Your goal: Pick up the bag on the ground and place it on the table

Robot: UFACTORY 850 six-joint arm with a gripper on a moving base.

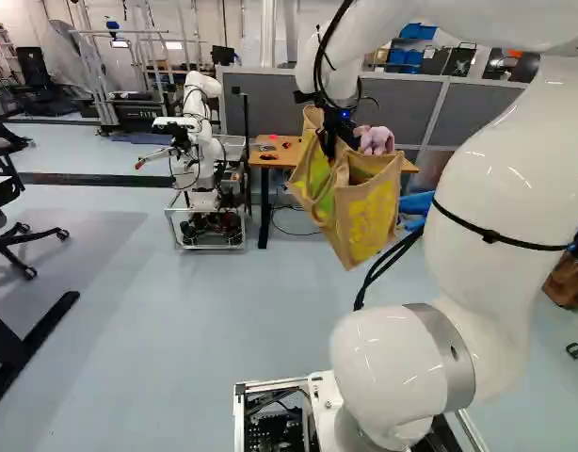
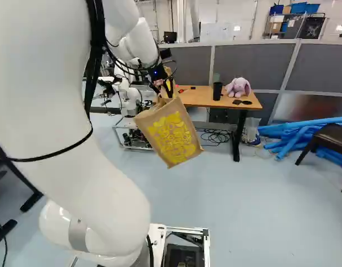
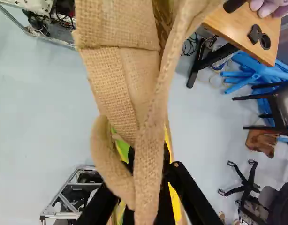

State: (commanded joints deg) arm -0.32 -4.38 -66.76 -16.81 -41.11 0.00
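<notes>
- White, upper left of the right base view: another robot [image 2: 128, 95].
- Centre: brown bag [image 2: 170, 133], suspended above the floor [image 2: 232, 194] from the gripper [image 2: 169, 87], whose fingers are clamped on it.
- Upper right: wooden table [image 2: 196, 98] bearing a cup [image 2: 217, 92] and plush toy [image 2: 238, 88].

Room count: mostly singles, chairs in the lead

Bags in burlap [image 2: 174, 136]: one. Wooden surface [image 2: 199, 99]: one. Plush toy [image 2: 238, 87]: one. Black cup [image 2: 217, 92]: one. Dark glasses [image 2: 245, 102]: one pair. Another robot [image 1: 200, 141]: one. Rumpled brown item [image 3: 261, 142] on the floor: one. Chairs [image 2: 331, 136]: at least three. Blue tubes [image 2: 298, 132]: several, too jumbled together for an exact number.
</notes>
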